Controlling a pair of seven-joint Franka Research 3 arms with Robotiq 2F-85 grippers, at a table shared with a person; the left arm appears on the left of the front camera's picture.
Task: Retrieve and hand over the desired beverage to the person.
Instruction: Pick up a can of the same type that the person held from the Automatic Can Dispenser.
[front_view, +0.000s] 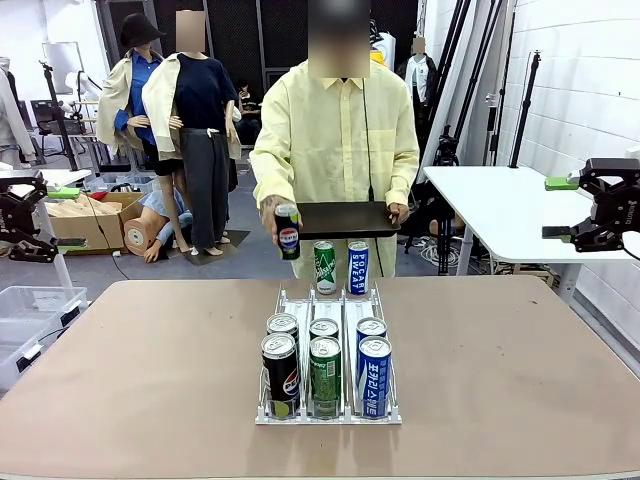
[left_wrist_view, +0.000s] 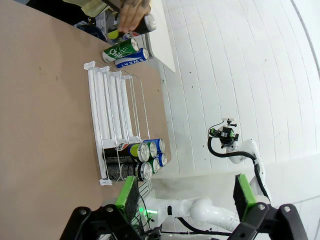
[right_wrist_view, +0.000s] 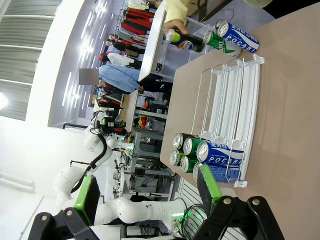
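The person (front_view: 335, 135) stands at the table's far side in a pale-yellow shirt, holding a black can (front_view: 288, 232) in one hand just above the table edge. The other hand holds a black tray (front_view: 345, 218). A green can (front_view: 325, 267) and a blue can (front_view: 358, 267) stand below the tray. A white rack (front_view: 330, 300) holds several cans (front_view: 325, 365) at its near end. My left gripper (front_view: 65, 217) hangs open off the table's left side, my right gripper (front_view: 555, 208) open off its right. The left wrist view shows open fingers (left_wrist_view: 127, 197) with the rack (left_wrist_view: 107, 115) beyond them. The right wrist view shows open fingers (right_wrist_view: 210, 187) with the rack (right_wrist_view: 232, 100) beyond them.
The brown table (front_view: 150, 380) stretches wide on both sides of the rack. A white side table (front_view: 500, 205) stands at the back right under my right gripper. A clear plastic bin (front_view: 30, 310) and cardboard boxes (front_view: 90, 220) sit on the floor at the left.
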